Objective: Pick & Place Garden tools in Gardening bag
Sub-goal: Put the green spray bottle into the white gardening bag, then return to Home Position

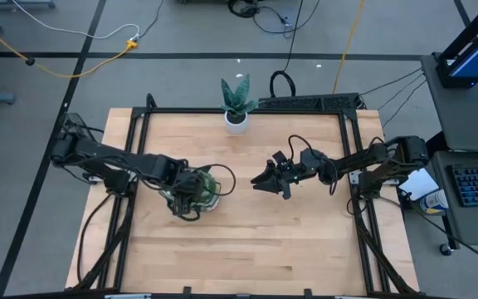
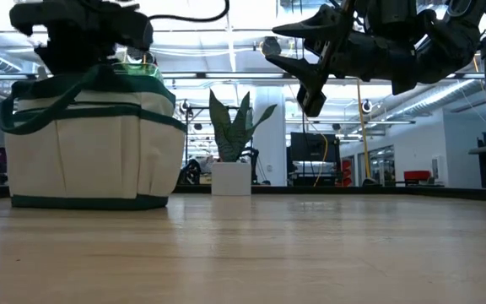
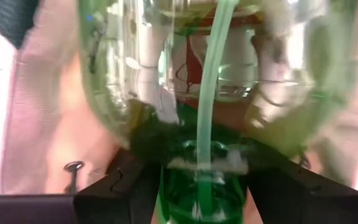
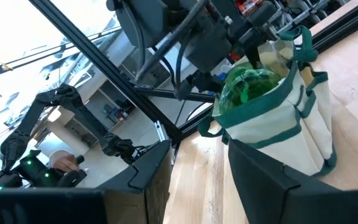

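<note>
The cream gardening bag (image 2: 91, 156) with dark green trim stands on the table at the left; it also shows in the high view (image 1: 208, 198) and the right wrist view (image 4: 291, 124). My left gripper (image 1: 187, 189) is over the bag's open top, shut on a clear green-tinted round bottle (image 3: 204, 68) with a green tube inside. The bottle's round body shows at the bag's mouth (image 4: 250, 87). My right gripper (image 1: 265, 183) hangs open and empty in the air right of the bag (image 2: 298, 63). No other garden tools show. My left gripper pinches the bottle's green neck (image 3: 201, 186) between its two fingers (image 3: 126, 186), coming from above and pointing down into the bag. The bottle's round body hangs below the fingers at the bag's mouth (image 2: 137, 67). Whether it rests on anything inside is hidden by the bag.
A green plant in a white pot (image 1: 236, 104) stands at the table's far edge, in the middle. The black frame rails (image 1: 355, 166) run along the table's sides. Bare wood (image 1: 256, 249) lies toward the near edge.
</note>
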{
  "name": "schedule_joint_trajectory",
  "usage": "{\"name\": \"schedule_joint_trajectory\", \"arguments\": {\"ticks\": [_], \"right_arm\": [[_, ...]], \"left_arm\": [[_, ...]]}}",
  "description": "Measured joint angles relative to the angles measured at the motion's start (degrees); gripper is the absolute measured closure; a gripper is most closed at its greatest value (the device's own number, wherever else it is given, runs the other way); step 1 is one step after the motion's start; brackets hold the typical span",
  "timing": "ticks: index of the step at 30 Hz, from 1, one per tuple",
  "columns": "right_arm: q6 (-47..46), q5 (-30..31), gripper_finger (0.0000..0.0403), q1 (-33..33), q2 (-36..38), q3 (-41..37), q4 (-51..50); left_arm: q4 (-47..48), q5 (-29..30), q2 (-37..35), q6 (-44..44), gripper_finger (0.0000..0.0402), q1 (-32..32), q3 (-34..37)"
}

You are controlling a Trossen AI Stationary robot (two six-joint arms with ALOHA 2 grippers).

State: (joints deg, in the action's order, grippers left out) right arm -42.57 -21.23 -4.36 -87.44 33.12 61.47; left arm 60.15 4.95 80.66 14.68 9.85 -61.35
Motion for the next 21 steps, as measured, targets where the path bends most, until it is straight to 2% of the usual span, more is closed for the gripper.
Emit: {"name": "schedule_joint_trajectory", "arguments": {"ticks": [10, 21], "right_arm": [[0.00, -0.02, 0.0248, 0.00, 0.00, 0.00, -0.02], [0.01, -0.02, 0.0248, 0.00, 0.00, 0.00, -0.06]], "left_arm": [[5.19, 0.02, -0.09, -0.75, 0.0176, 0.09, -5.33], [15.90, 0.02, -0.07, 1.26, 0.0176, 0.20, -12.32]]}}
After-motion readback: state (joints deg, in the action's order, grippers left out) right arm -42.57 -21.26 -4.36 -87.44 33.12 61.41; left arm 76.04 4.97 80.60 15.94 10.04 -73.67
